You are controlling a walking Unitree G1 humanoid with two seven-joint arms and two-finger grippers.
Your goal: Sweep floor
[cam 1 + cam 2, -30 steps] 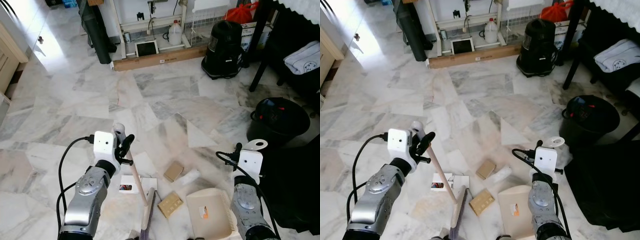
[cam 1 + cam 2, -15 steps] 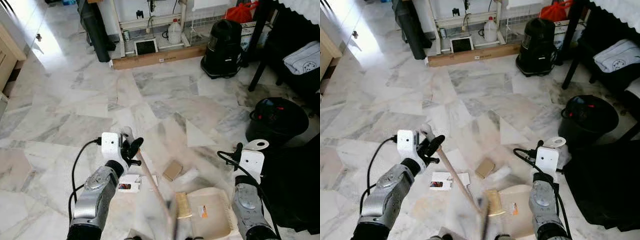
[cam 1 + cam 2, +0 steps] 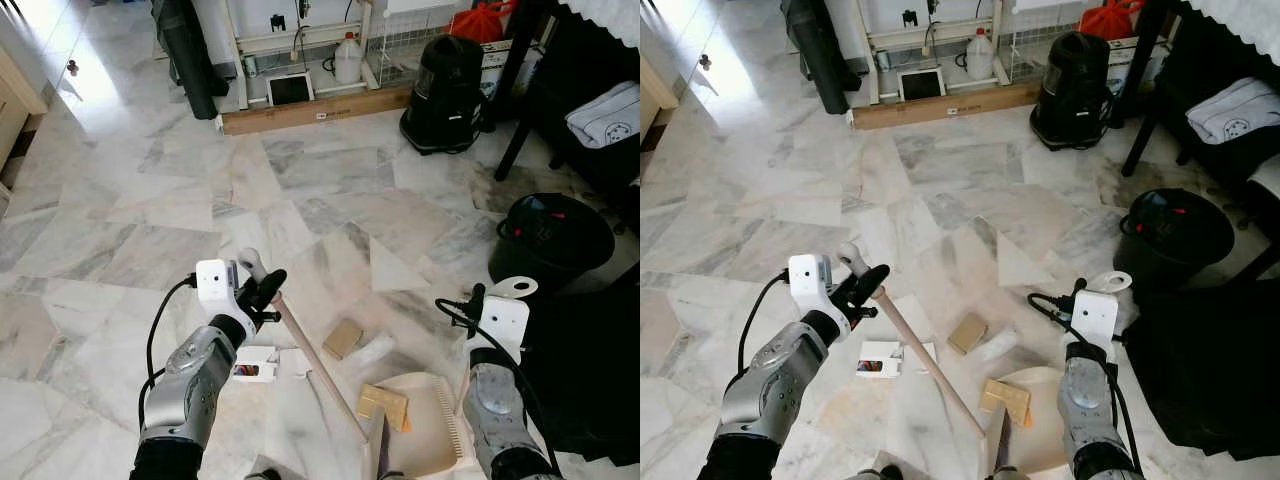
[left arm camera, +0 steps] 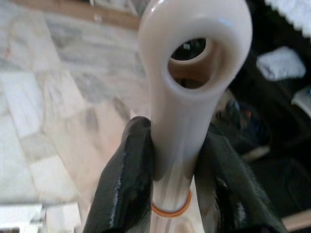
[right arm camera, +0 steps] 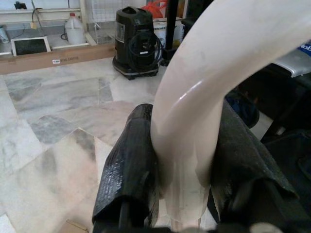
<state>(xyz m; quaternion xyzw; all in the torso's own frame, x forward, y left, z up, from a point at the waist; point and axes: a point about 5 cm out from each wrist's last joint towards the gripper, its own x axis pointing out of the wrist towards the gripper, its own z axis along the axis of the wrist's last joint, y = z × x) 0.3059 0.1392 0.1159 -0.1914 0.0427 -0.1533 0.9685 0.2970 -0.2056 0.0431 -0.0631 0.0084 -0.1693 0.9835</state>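
- While both arms reach forward over the marble floor (image 3: 150, 200), the left gripper (image 4: 170, 184) is clenched on the cream top end of the broom (image 3: 315, 365), its two black fingers (image 4: 126, 179) pressed against either side of the handle just below the hanging loop.
- From that gripper the wooden broom stick slants down and toward the right gripper, ending at the brush head beside the dustpan.
- The right gripper (image 5: 180, 174) grasps the curved cream handle of the dustpan (image 3: 435, 440), fingers tight on both sides of it.
- The dustpan lies on the floor directly below the right gripper; a flat tan cardboard piece (image 3: 384, 405) rests across its open mouth, seemingly half inside, though the broom head partly hides that edge.
- A smaller brown box (image 3: 343, 338) sits on the floor between the two grippers, apart from the dustpan.
- A white card (image 3: 255, 364) lies just below the left gripper.
- Beyond the right gripper stands a black bin (image 3: 550, 240), lined with a dark bag; its contents are too dim to tell.
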